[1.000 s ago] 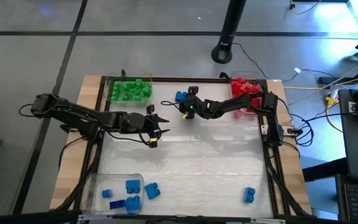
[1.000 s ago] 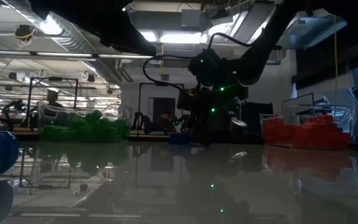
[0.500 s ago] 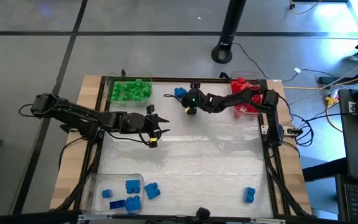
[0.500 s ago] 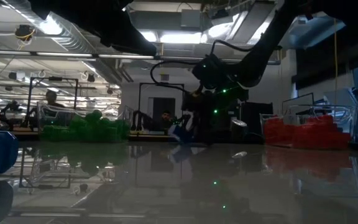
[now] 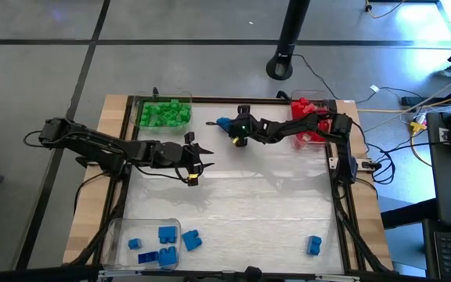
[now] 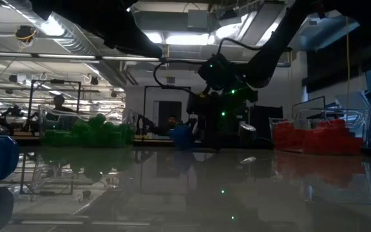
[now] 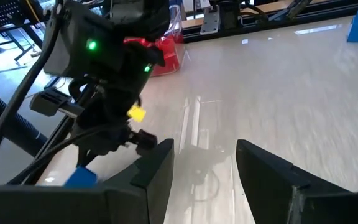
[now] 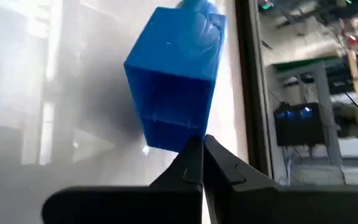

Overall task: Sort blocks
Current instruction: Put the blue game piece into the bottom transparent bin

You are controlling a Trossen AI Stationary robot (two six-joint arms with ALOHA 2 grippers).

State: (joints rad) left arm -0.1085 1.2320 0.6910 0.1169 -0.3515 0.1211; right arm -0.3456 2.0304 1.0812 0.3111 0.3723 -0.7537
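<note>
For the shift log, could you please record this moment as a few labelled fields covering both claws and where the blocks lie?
right claw: at the table's far edge, shut on a blue block
left claw: open, empty, over the table's left middle
green blocks: heaped in the far left tray
red blocks: heaped in the far right tray
sorted blue blocks: in and beside the clear near-left tray
stray blue block: alone, near right
</note>
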